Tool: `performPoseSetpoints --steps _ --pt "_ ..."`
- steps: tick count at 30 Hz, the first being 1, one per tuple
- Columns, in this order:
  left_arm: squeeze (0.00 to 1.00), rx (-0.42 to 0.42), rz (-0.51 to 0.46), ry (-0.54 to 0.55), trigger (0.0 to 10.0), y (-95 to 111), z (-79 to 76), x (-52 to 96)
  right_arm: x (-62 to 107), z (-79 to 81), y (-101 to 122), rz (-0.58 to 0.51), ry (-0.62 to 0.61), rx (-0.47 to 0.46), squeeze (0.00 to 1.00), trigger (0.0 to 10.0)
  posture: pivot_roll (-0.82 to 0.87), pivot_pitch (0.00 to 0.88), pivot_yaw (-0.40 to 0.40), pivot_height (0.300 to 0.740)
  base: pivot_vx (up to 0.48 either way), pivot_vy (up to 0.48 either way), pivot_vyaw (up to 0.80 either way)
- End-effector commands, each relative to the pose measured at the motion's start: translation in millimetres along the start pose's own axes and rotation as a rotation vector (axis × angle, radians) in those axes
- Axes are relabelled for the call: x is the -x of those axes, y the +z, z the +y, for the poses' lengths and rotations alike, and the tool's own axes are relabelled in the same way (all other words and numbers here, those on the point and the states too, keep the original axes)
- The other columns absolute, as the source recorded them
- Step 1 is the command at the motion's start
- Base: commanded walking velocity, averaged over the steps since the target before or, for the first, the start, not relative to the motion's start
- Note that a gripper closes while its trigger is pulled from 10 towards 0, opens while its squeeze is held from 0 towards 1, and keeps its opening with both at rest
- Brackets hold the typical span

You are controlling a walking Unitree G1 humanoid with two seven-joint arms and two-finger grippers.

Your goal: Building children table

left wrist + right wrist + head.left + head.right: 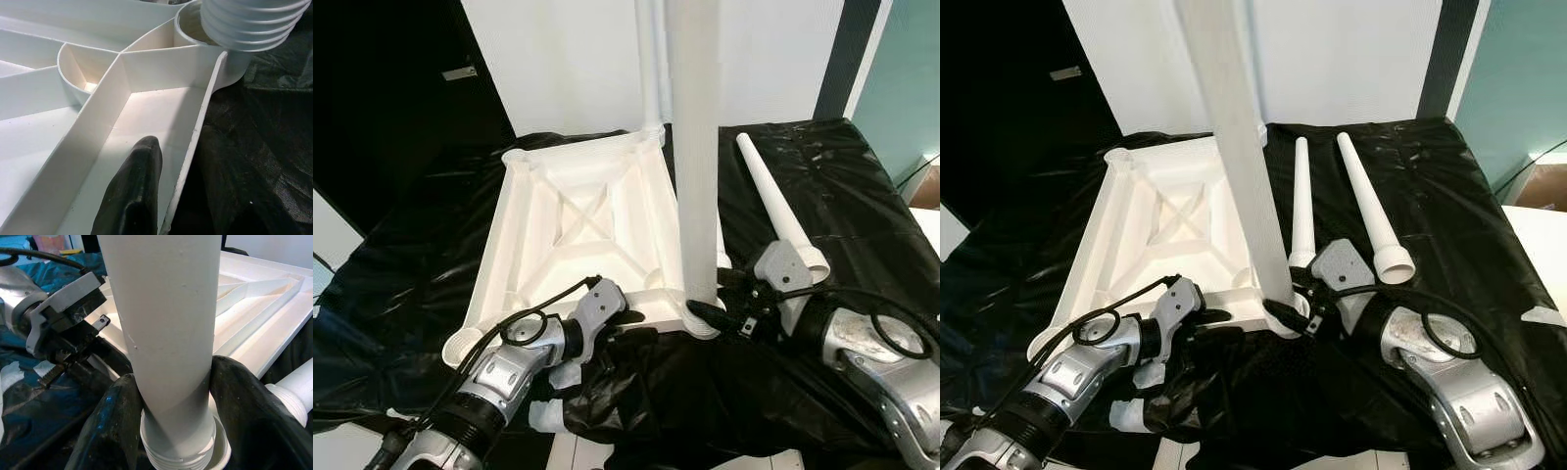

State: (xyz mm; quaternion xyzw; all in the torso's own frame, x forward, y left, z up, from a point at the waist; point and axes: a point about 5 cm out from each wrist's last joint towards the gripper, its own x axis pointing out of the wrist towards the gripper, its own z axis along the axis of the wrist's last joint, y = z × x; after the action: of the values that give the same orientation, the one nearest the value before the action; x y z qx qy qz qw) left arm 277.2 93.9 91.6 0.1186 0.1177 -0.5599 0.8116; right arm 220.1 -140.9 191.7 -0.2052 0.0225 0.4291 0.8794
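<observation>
**Robot holds a leg over an upturned children's table**

Black plastic sheeting covers the work surface in front of a white wall, and on it lies one white tabletop, upside down, its ribbed underside and corner sockets facing up. Four white legs can be counted. One upright leg is held just over the tabletop's near corner socket, on the robot's right; a second upright leg rises at the far corner behind it. Two loose legs lie side by side on the sheeting just right of the tabletop, threaded ends toward the robot.

Both silver arms are at work. Right gripper is clenched around the base of the upright leg, one black finger on each side just above the threads at the socket. Left gripper sits at the tabletop's near edge; one black finger reaches inside the rim over a ribbed compartment, and whether that gripper is closed or released cannot be told.
</observation>
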Motion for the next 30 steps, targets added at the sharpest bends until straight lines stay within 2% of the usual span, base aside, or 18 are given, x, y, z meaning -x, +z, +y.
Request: performPoseSetpoints --steps 1,8,12,19,26,30 --pt "0.0 -0.011 0.006 0.04 10.0 -0.7 6.5 4.8 0.2 1.0 -3.7 0.016 0.012 0.027 0.0 10.0 -0.05 0.0 0.124 0.74 0.0 0.0 0.0" --pt "0.0 -0.01 0.006 0.04 10.0 -2.3 5.0 4.3 -6.7 -0.1 -8.8 0.023 0.006 0.044 0.0 10.0 -0.05 0.0 0.122 0.74 0.0 0.0 0.0" --pt "0.0 -0.01 -0.001 0.044 10.0 -1.5 4.3 5.5 -14.5 -2.8 -15.4 0.034 0.002 0.09 0.0 10.0 -0.03 0.0 0.12 0.74 0.0 0.0 0.0" --pt "0.0 -0.011 -0.001 0.046 10.0 -2.1 4.0 6.8 -11.8 -4.3 -24.7 0.067 0.008 0.143 0.0 10.0 -0.03 0.0 0.121 0.74 0.0 0.0 0.0" --pt "0.0 -0.012 -0.002 0.046 10.0 -1.8 4.4 6.9 -7.0 -3.6 -29.0 0.081 0.005 0.14 0.0 10.0 -0.03 0.0 0.124 0.74 0.0 0.0 0.0" --pt "0.0 -0.015 -0.004 0.039 10.0 -0.7 4.9 5.5 -5.8 4.3 -32.7 0.078 0.035 0.086 0.0 10.0 -0.04 0.0 0.128 0.74 0.0 0.0 0.0"
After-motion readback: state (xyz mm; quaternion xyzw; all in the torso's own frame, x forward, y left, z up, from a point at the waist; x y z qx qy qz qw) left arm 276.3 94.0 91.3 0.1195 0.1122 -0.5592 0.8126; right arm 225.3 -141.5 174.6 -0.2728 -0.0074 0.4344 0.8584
